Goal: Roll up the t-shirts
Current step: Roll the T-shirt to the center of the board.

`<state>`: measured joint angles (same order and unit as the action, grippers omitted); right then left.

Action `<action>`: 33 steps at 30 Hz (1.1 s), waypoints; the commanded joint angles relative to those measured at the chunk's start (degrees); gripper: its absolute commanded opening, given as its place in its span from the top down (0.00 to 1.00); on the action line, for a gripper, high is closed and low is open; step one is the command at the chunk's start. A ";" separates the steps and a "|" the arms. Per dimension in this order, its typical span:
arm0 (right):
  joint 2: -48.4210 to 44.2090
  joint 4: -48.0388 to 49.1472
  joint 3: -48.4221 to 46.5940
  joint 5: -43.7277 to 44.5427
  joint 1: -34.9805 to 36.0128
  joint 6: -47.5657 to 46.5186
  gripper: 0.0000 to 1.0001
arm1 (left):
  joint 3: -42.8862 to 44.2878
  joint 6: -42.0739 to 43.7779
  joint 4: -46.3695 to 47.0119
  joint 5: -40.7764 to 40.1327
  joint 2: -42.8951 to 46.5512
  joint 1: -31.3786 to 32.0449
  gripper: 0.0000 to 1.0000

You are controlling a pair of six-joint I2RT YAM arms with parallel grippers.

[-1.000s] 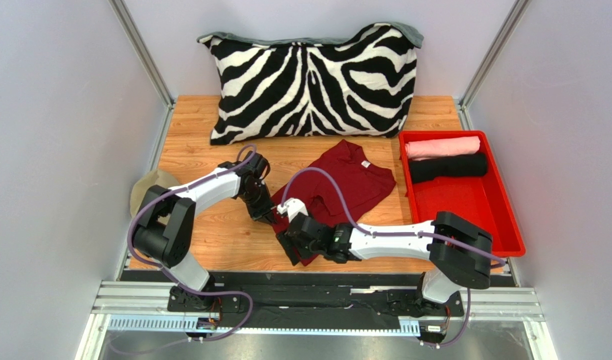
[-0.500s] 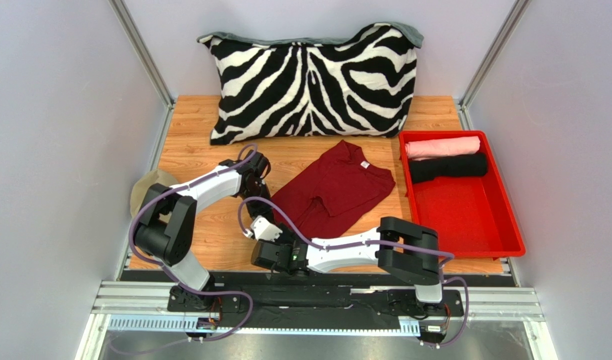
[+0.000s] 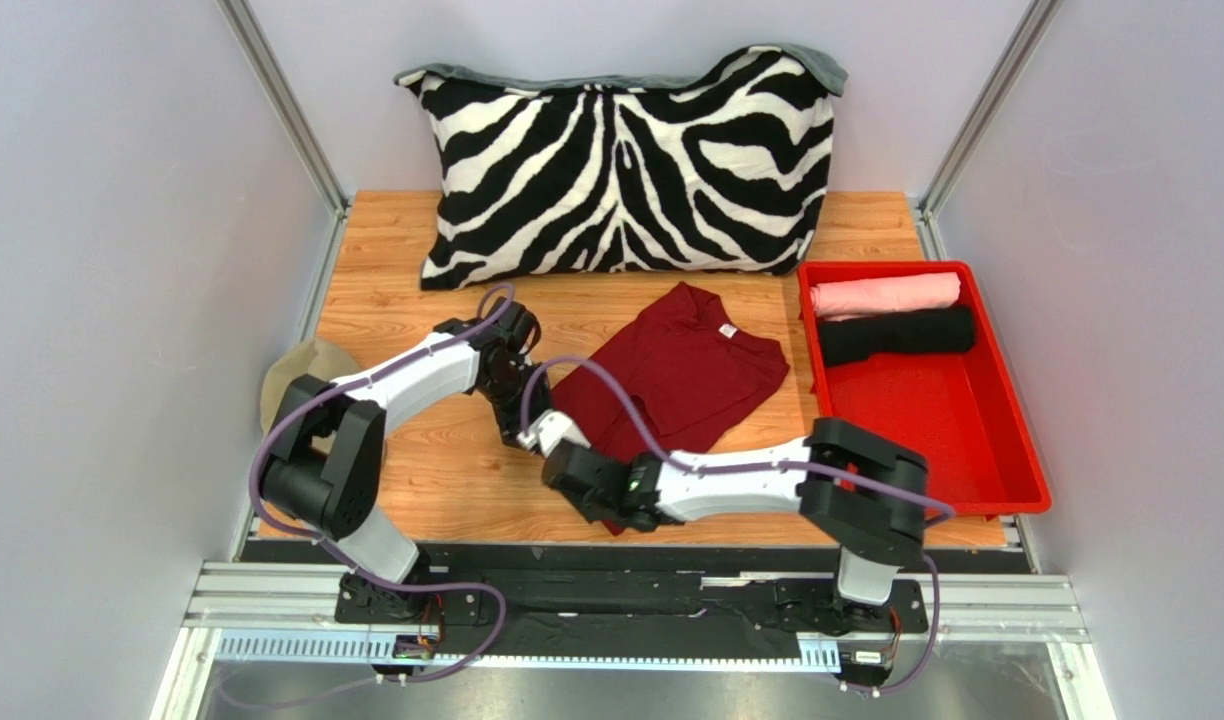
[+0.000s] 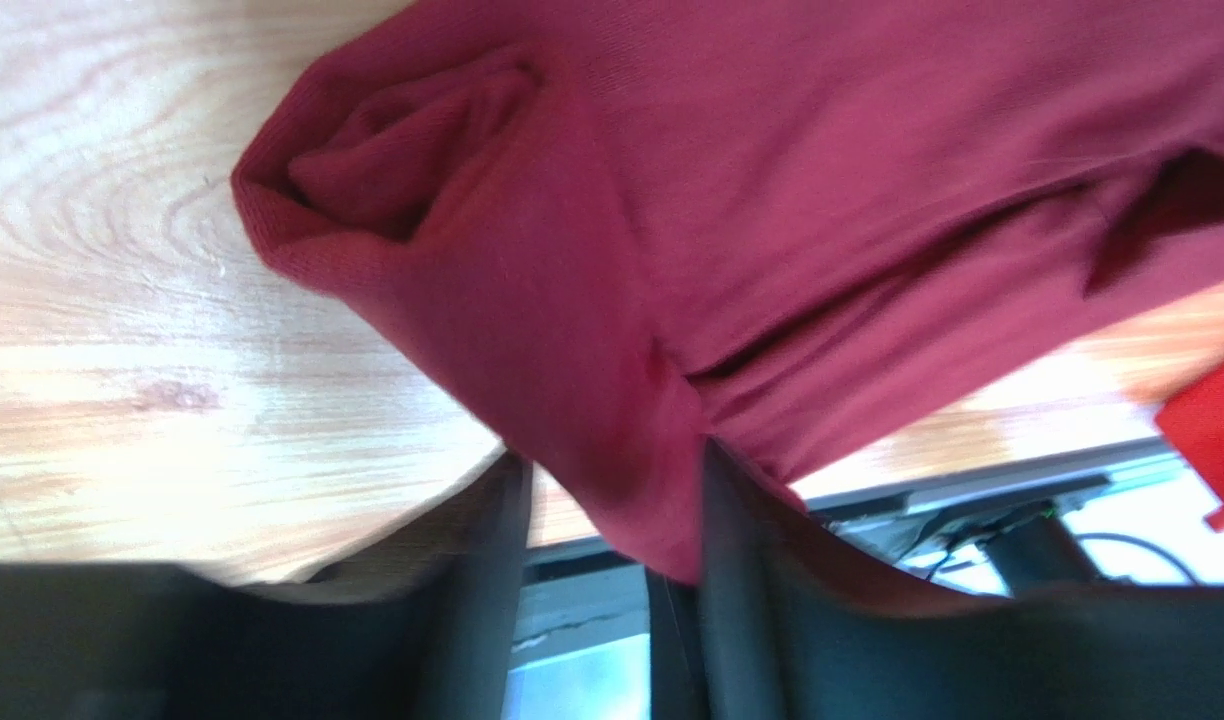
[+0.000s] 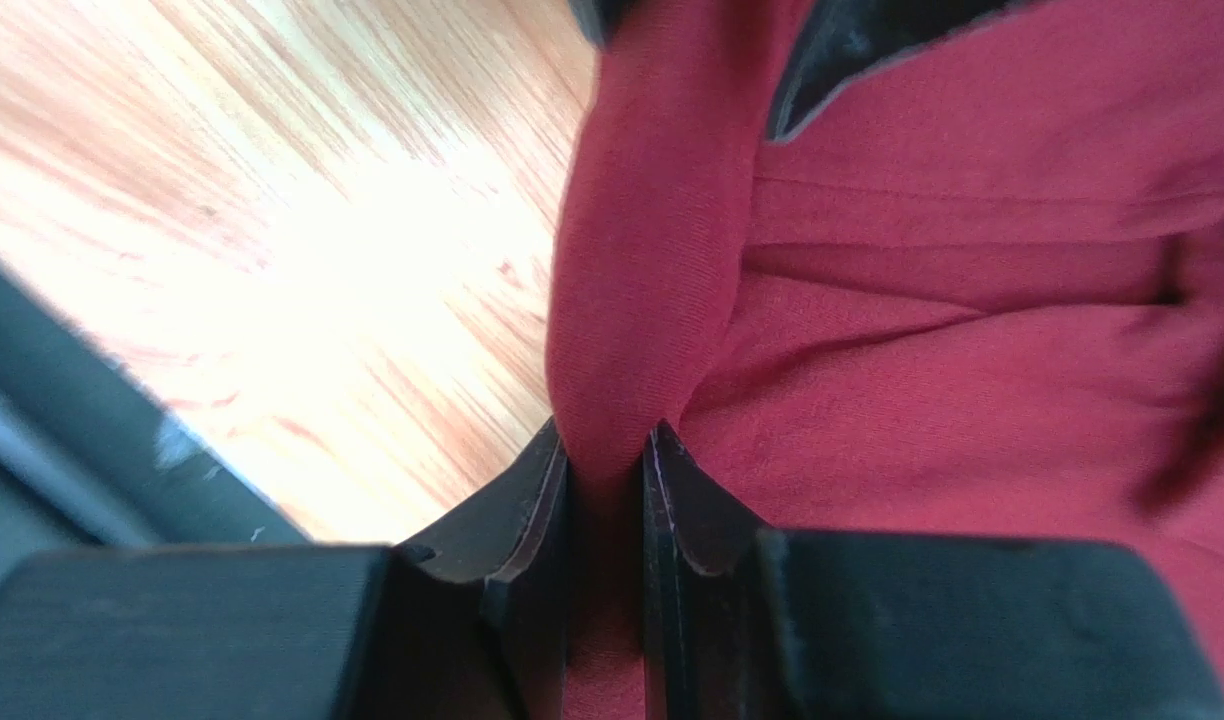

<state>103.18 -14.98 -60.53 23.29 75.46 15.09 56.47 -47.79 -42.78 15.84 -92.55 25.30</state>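
Note:
The maroon t-shirt (image 3: pixel 678 368) lies spread on the wooden table, its near-left corner bunched into a fold (image 4: pixel 423 165). My right gripper (image 5: pixel 603 432) is shut on a ridge of that maroon cloth (image 5: pixel 648 270) at the shirt's near-left edge; from above, the right gripper (image 3: pixel 570 458) sits low on that corner. My left gripper (image 4: pixel 611 458) stands open just beside it, a flap of the shirt hanging loosely between its fingers, against the right one (image 4: pixel 731 570). From above, the left gripper (image 3: pixel 516 428) is at the shirt's left edge. A pink rolled t-shirt (image 3: pixel 884 293) and a black one (image 3: pixel 896 333) lie in the red tray (image 3: pixel 1009 450).
A large zebra-striped pillow (image 3: pixel 626 158) leans on the back wall. A khaki cap (image 3: pixel 295 375) lies at the table's left edge behind the left arm. The red tray fills the right side. The table's near edge and the metal rail (image 4: pixel 934 488) run just below both grippers.
My left jaws have opened off the cloth. My right gripper swept left along the near edge, came back to the shirt's corner and closed on a fold of it.

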 commanded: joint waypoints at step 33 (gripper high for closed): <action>-0.86 38.03 22.13 -61.44 -32.22 30.79 0.49 | -16.48 -8.81 29.62 3.94 4.66 -0.25 0.62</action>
<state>107.02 31.70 -38.46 -40.84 43.20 49.76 37.71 -56.55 -8.34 23.49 -85.91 25.08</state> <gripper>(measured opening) 0.471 0.381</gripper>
